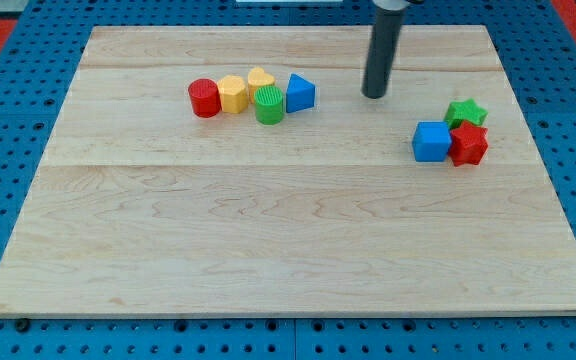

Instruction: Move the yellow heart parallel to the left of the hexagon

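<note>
Camera view shows the yellow heart (pixel 260 77) near the tabletop's (pixel 268 250) top, touching the green cylinder (pixel 268 104), between the yellow hexagon (pixel 232 93) and blue triangle (pixel 300 94). We carry no fingers; my tip (pixel 374 95) stands right of the triangle, apart.

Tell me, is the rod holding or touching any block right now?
Nothing is held. My tip rests on the bare board, apart from every block, to the view's right of the blue triangle and yellow heart.
</note>
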Robot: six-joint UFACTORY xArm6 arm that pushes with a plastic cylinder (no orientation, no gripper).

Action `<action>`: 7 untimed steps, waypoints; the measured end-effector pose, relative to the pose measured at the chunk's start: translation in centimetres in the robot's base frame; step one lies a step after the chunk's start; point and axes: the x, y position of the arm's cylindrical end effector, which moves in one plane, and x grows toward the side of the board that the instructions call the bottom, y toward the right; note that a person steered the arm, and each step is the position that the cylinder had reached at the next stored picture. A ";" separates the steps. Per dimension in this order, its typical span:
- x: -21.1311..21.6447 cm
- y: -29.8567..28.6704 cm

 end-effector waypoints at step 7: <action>-5.2 -14.9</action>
